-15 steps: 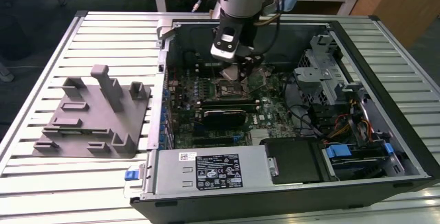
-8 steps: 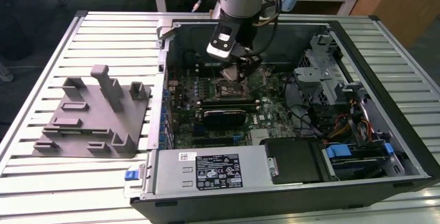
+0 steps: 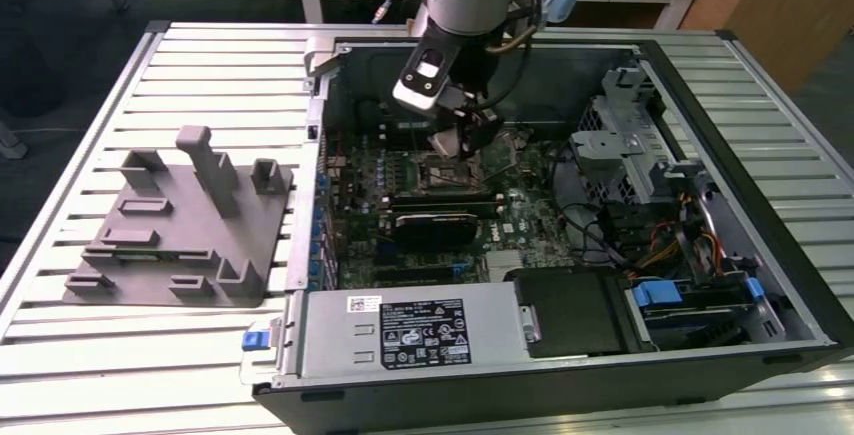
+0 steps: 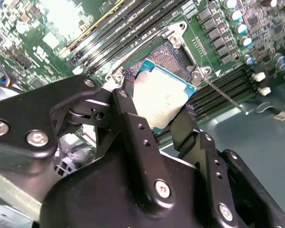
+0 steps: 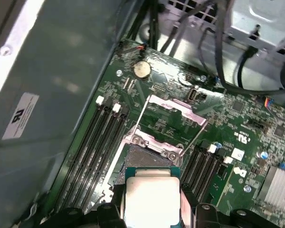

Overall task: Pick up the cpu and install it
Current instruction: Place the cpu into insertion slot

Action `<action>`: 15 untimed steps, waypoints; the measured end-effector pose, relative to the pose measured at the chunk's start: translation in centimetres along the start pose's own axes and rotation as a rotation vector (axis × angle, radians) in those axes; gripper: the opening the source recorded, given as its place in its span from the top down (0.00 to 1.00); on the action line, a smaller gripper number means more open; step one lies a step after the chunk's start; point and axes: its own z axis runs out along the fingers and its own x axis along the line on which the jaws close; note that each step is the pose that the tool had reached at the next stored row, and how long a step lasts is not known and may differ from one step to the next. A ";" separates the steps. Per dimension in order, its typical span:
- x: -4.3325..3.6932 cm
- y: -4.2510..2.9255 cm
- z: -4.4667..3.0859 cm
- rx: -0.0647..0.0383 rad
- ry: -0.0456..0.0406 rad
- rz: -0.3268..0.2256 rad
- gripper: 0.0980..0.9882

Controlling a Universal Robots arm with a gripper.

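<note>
As the second wrist view shows, the end effector (image 4: 156, 113) clamps the cpu (image 4: 162, 96).

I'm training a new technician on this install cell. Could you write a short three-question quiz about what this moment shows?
1. Multiple choice: what is the claw clamped on?
A) a memory stick
B) the cpu
C) a loose cable

2. True or false: the claw has let go of the cpu, which lies seated in the socket.

3. Fill in the blank: in the exterior view, the grey fixture sits on the table to that view's ____ of the computer case.

Key:
1. B
2. False: the claw grips the cpu near the open socket.
3. left
</note>
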 end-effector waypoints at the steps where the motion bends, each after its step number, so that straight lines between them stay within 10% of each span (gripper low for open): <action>1: 0.00 0.00 0.00 0.000 -0.0007 0.015 0.50; 15: 0.00 -0.01 0.15 -0.001 -0.0114 0.230 0.50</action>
